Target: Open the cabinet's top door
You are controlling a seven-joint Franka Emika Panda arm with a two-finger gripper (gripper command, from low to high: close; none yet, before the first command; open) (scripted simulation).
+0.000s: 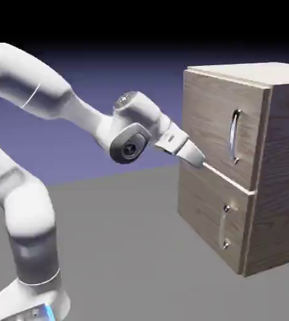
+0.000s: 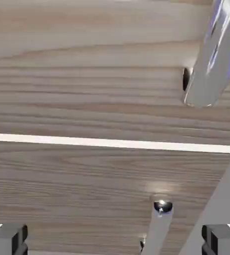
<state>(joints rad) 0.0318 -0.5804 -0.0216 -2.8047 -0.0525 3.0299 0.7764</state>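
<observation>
The upper wood-grain door with a curved silver bar handle (image 1: 220, 131) sits closed above the lower wood-grain panel (image 1: 212, 216) on the boxy light-brown cabinet (image 1: 284, 169). The grey-tipped tool (image 2: 115, 240) is spread, holding nothing; gripping the handle and pulling seemingly both remain.

Backdrop fades to black up top; cabinet side (image 1: 283, 169) darker than pale top (image 1: 259, 71); glare on upper handle (image 2: 216, 55).
</observation>
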